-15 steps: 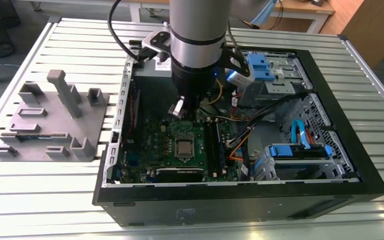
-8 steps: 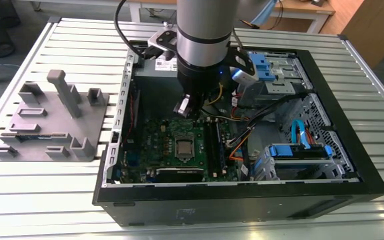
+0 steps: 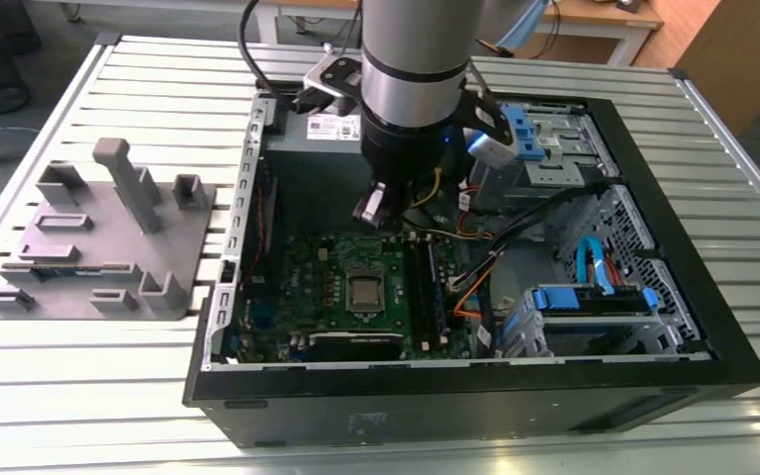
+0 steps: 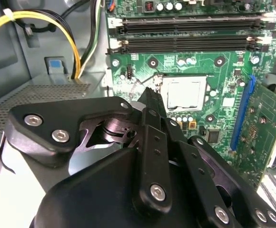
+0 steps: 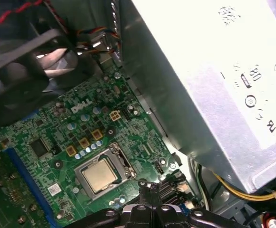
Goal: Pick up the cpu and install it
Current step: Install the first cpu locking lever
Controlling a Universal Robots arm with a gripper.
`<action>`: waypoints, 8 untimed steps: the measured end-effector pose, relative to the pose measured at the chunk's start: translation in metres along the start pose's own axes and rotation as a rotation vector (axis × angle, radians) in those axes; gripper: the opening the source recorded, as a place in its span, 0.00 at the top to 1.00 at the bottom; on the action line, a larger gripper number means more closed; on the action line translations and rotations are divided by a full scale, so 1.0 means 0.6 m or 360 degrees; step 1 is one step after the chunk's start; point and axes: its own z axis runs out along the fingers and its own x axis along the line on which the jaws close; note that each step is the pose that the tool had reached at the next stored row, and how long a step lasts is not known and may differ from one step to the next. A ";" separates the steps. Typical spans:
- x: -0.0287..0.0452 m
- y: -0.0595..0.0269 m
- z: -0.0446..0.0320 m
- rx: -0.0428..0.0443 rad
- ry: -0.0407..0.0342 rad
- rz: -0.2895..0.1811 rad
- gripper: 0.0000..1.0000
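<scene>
— The gripper (image 4: 150, 97) had its fingers pressed together on nothing, hovering above the board.

— And the cpu (image 5: 100, 175)?

— Already in its socket (image 3: 364, 289), centre of the exterior view. Dropping lower, those closed tips could have scraped it or the motherboard (image 4: 214, 71).

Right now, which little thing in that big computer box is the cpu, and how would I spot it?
Look inside the open black computer case at the green motherboard on its floor. Near the board's middle sits a shiny metal socket frame, and the cpu is the flat square inside it. Unlike the long black memory slots nearby, its top is plain, pale, silvery metal.
</scene>
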 end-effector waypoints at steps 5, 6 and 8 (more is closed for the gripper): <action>-0.011 0.002 0.002 0.0000 0.0000 0.0000 0.89; -0.013 0.003 0.003 0.0000 0.0000 0.0000 0.89; -0.018 0.004 0.004 0.0000 0.0000 0.0000 0.89</action>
